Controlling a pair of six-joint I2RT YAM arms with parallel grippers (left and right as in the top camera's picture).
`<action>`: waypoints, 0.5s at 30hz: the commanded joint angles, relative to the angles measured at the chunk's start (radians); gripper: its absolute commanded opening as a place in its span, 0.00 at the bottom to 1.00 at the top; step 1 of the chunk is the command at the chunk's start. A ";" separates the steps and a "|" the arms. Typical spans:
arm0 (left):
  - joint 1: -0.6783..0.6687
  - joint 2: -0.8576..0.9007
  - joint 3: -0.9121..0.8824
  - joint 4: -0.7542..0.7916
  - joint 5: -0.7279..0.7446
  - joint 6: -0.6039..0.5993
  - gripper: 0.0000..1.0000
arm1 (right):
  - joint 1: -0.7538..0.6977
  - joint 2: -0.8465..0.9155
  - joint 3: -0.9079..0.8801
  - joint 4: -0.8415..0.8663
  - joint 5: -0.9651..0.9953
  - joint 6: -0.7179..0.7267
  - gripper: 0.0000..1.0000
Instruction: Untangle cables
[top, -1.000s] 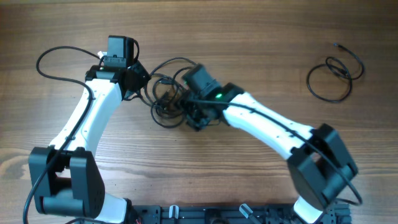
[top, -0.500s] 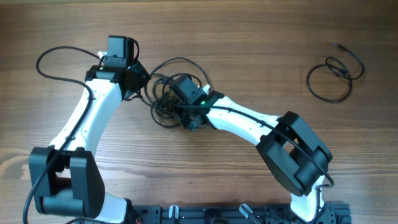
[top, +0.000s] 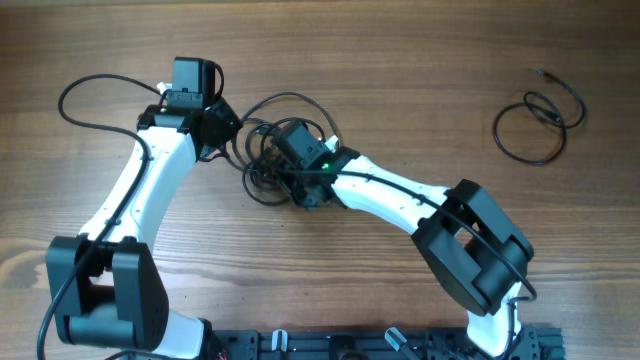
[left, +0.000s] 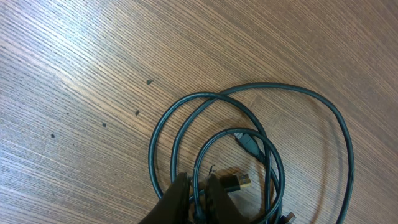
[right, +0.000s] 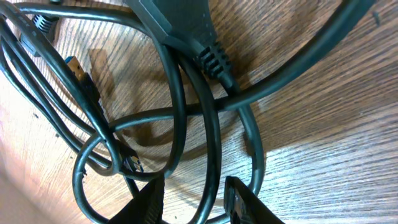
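The cables (top: 262, 152) lie in a tangled black heap on the wood between both arms. My left gripper (top: 232, 135) sits at the heap's left edge. In the left wrist view it (left: 198, 182) is shut on one thin strand, with a gold-tipped plug (left: 237, 182) just to its right and loops (left: 267, 85) spreading beyond. My right gripper (top: 302, 190) is down on the heap's right side. In the right wrist view its fingers (right: 196, 185) stand apart, and one cord strand (right: 211, 134) runs between them without being pinched.
A separate small coil of black cord (top: 535, 120) lies far right on the table. The left arm's own thicker wire (top: 70, 95) loops out at far left. Both arm bases stand along the near edge.
The right arm has swung left, its elbow folding, bringing its gripper deeper into the tangle, and its jaws have narrowed. The left arm has held still.
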 joint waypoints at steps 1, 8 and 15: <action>0.003 0.008 -0.005 0.000 0.002 0.002 0.12 | 0.008 0.019 -0.004 0.011 0.032 0.003 0.35; 0.003 0.008 -0.005 0.000 0.002 0.002 0.12 | 0.011 0.022 -0.004 0.026 0.047 0.003 0.34; 0.003 0.008 -0.005 0.000 0.002 0.002 0.12 | 0.014 0.069 -0.003 0.057 0.032 -0.012 0.04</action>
